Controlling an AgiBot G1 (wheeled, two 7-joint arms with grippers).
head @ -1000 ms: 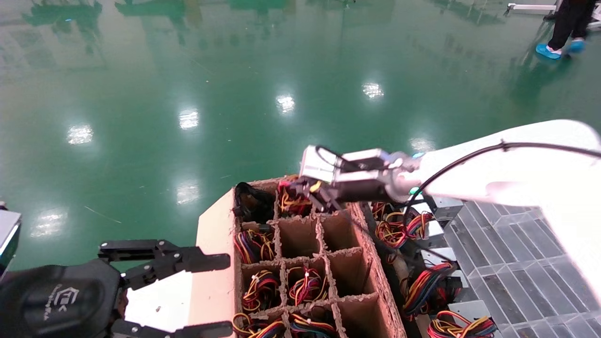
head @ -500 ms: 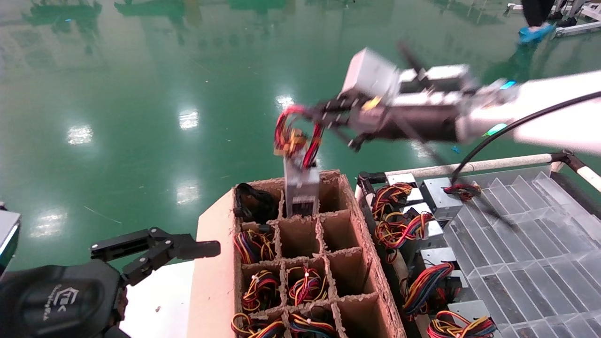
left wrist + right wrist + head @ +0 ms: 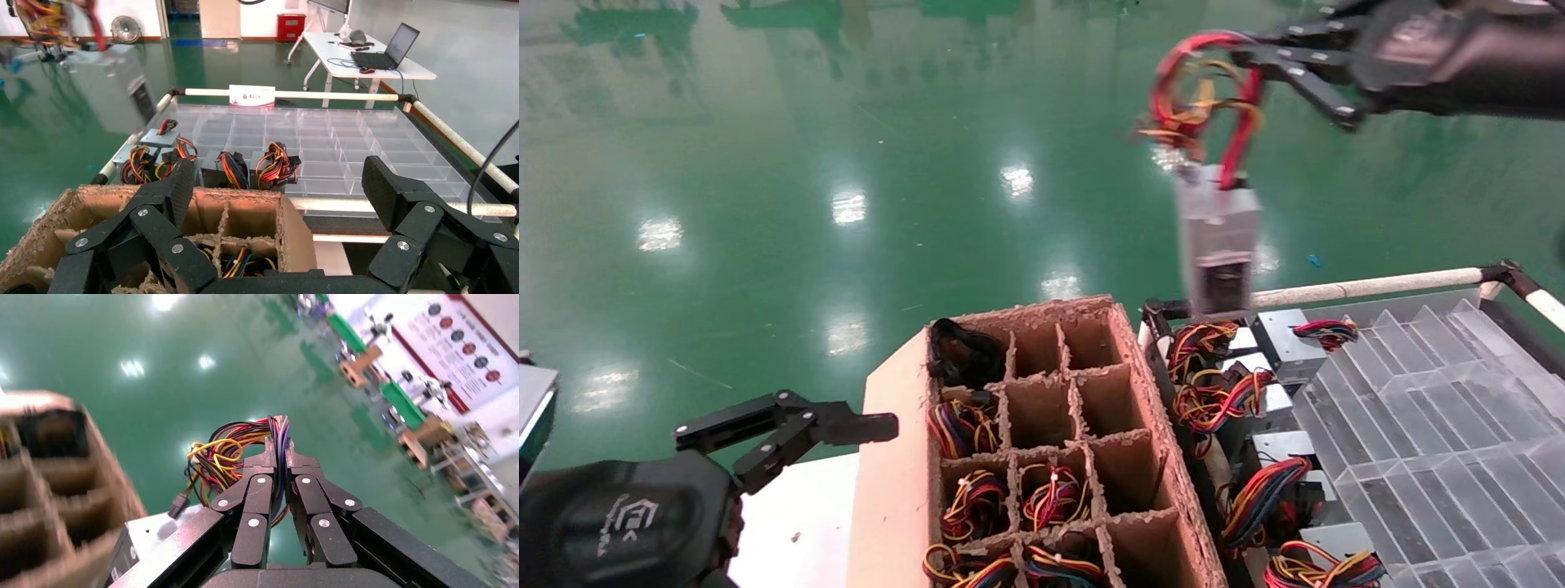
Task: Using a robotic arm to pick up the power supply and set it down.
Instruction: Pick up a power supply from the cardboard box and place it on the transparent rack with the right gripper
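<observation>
Power supply point(image 3: 1216, 233): one, airborne above the green floor beyond the tray point(image 3: 1434, 425), long axis vertical, wires point(image 3: 1201, 94) uppermost. Right gripper point(image 3: 1258, 57): pinched on the wires. Left gripper point(image 3: 846, 433): spread wide beside the cardboard box point(image 3: 891, 457).

A: What colours hang from the black right gripper point(image 3: 1249, 55)?
B: A grey metal power supply point(image 3: 1216, 237) trailing red, yellow, orange and black wires point(image 3: 1201, 98).
A: And below?
B: A brown cardboard divider box point(image 3: 1042, 441), its cells showing the same red, yellow and black cable loops, beside a clear plastic tray point(image 3: 1434, 441).
A: The backdrop?
B: Glossy green floor point(image 3: 764, 163) flecked with white light reflections. The left gripper point(image 3: 878, 506) is black with a white logo.
</observation>
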